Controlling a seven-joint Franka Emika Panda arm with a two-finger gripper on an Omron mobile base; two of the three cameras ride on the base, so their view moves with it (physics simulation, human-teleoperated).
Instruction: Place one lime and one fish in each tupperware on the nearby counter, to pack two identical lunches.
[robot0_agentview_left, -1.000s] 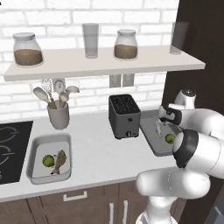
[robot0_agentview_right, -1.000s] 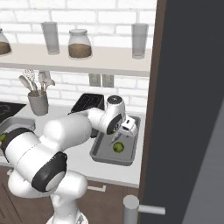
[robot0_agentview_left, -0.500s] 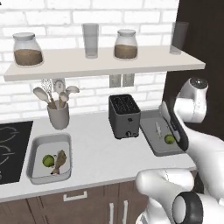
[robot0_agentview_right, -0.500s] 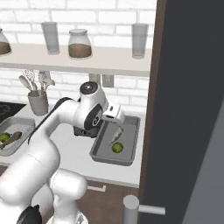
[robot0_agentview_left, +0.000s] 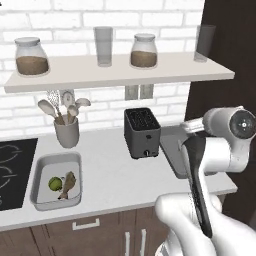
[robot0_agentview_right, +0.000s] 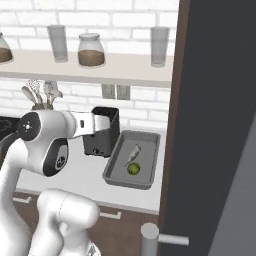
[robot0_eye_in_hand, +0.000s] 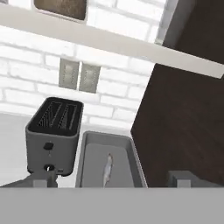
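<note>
Sitting at the left end of the counter (robot0_agentview_left: 110, 172), the whitish tupperware (robot0_agentview_left: 45, 165) holds one lime (robot0_agentview_left: 55, 184) with the brown-olive fish (robot0_agentview_left: 68, 185) just beside it on the right. A cup of utensils (robot0_agentview_left: 66, 131) stands behind it. Right of centre, the black toaster (robot0_agentview_left: 142, 132) stands near the wall, and just right of it lies the darker grey tupperware (robot0_agentview_right: 150, 150), holding the silvery fish (robot0_agentview_right: 133, 153) toward its far end and the second lime (robot0_agentview_right: 133, 169) nearer. The left base view hides this container's contents behind the arm's wrist and upper forearm; the right base view shows them plainly. The arm is folded back, forearm rising steeply, hand about level above the counter. In the hand view the gripper (robot0_eye_in_hand: 111, 178) looks down on toaster and grey container, its fingers (robot0_eye_in_hand: 41, 180) spread wide, empty, touching nothing.
</note>
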